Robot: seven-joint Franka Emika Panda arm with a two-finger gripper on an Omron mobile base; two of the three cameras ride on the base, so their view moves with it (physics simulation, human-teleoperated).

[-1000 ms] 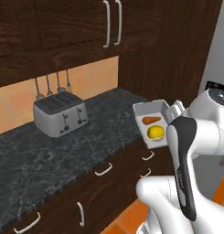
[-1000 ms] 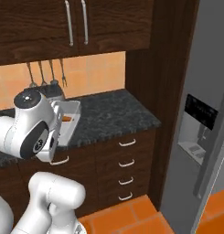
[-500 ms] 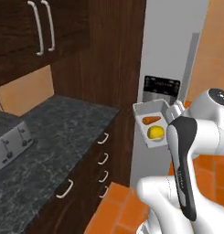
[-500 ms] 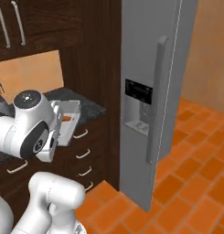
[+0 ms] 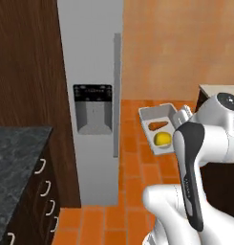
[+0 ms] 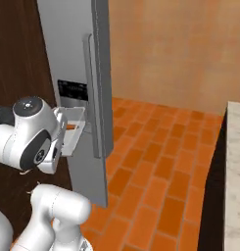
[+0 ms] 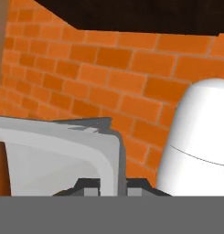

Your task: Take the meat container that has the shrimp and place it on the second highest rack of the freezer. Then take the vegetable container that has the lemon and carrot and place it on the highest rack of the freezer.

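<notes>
A white vegetable container [image 5: 159, 125] hangs above the floor with the orange carrot [image 5: 157, 126] and the yellow lemon [image 5: 162, 139] in it. My gripper [image 5: 179, 118] is shut on its right rim. In the hand view the container's wall [image 7: 63, 155] runs between the fingertips [image 7: 89, 184]. The right base view shows the container [image 6: 73, 128] just in front of the freezer [image 6: 75, 63]. In the left base view the grey freezer [image 5: 90, 57] stands to the left, with its dark dispenser panel [image 5: 92, 93] and bar handle [image 5: 116, 95]. Its shelves are hidden. The shrimp is out of view.
Dark wood cabinets [image 5: 23, 62] and a black stone counter [image 5: 13, 143] with drawers lie left of the freezer. Orange tile floor [image 6: 160, 162] spreads to the right. A pale marble counter [image 6: 235, 171] borders the floor on the far right.
The base has turned right, so both base views swept from the toaster and counter to the freezer and tiled floor. The container stays in the gripper, held the same way.
</notes>
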